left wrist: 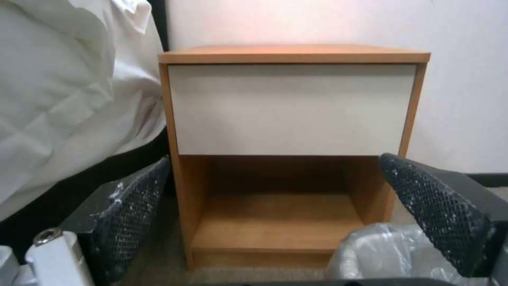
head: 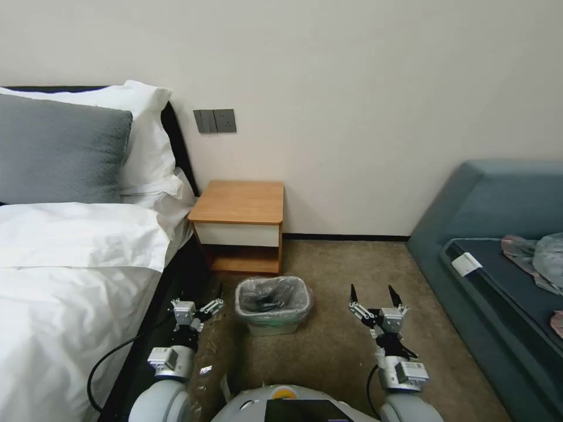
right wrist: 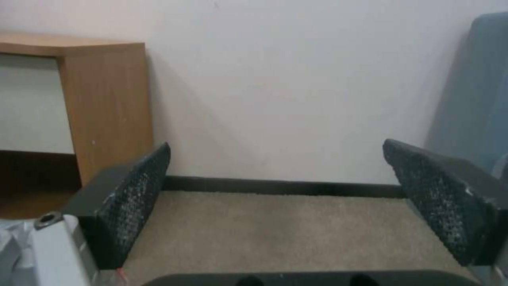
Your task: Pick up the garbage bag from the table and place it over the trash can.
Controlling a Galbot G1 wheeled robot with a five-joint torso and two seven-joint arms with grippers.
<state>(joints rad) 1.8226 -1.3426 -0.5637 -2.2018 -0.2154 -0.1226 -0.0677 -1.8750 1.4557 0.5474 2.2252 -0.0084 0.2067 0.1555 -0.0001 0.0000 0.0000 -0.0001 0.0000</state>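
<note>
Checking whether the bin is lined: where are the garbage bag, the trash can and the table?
garbage bag (head: pixel 274 293): head view, film lining the bin's mouth.
trash can (head: pixel 271 329): head view, beige front wall below the bag.
table (head: pixel 241 201): head view, bare wooden top.

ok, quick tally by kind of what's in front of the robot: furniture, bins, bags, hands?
Furniture: 3, the bed, the table, the sofa
Trash cans: 1, the trash can
Garbage bags: 1, the garbage bag lining the can
Hands: 2, left hand and right hand, both open and holding nothing
Total: 7
</note>
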